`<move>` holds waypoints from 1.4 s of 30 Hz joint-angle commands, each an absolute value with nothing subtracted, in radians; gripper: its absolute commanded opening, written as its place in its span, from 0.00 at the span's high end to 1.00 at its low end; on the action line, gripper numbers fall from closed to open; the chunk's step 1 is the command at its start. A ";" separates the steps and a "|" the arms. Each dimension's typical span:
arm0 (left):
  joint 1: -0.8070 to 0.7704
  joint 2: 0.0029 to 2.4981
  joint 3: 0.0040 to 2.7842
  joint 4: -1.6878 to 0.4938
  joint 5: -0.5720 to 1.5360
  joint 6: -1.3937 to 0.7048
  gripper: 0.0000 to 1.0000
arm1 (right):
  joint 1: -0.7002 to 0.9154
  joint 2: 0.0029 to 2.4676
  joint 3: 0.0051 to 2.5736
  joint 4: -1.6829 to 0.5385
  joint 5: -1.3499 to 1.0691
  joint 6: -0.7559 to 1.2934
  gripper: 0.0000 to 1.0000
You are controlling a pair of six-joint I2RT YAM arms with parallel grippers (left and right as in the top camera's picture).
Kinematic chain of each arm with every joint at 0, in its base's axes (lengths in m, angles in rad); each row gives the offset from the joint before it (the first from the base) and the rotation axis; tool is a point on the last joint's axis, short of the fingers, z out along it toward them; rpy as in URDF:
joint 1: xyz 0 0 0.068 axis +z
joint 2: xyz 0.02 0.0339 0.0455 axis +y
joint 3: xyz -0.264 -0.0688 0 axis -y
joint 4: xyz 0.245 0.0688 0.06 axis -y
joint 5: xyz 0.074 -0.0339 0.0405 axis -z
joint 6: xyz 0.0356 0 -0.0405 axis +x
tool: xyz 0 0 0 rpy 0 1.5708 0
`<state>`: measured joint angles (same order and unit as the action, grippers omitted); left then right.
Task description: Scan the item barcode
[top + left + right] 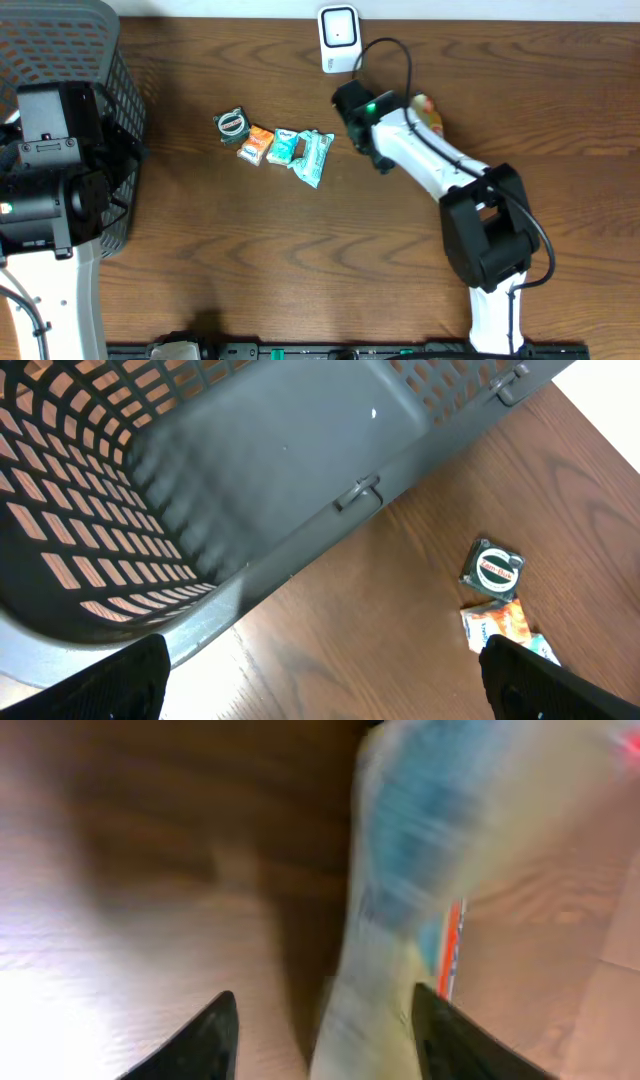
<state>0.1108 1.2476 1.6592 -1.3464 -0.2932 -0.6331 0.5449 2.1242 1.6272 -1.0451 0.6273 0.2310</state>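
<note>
My right gripper (325,1025) stands open just above the wooden table. A blurred cream and blue packet with an orange stripe (420,890) lies between its fingers, close to the right finger (455,1040) and apart from the left one. In the overhead view the right arm's head (365,112) is below the white scanner (339,38), and part of a packet (428,112) shows beside it. My left gripper (323,685) hangs open and empty over the table next to the basket (280,470).
A square black box, an orange packet (258,146) and two teal packets (300,152) lie in a row at mid-table. The dark mesh basket (95,60) fills the left edge. The black box also shows in the left wrist view.
</note>
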 commanded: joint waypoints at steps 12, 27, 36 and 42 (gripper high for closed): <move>0.116 1.248 1.654 -1.350 -0.303 -0.649 0.02 | 0.546 2.094 1.989 -1.246 0.331 0.242 0.26; 0.116 1.248 1.654 -1.350 -0.303 -0.649 0.02 | 0.290 2.113 1.591 -0.955 0.067 0.227 0.27; 0.116 1.248 1.654 -1.350 -0.303 -0.649 0.02 | 0.305 2.113 1.509 -0.869 0.011 0.231 0.58; 0.116 1.248 1.654 -1.350 -0.303 -0.649 0.02 | 0.305 2.113 1.509 -0.864 -0.014 0.231 0.99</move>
<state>0.1108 1.2476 1.6592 -1.3468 -0.2932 -0.6331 0.2893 2.1002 1.5352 -0.8661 0.0521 0.2283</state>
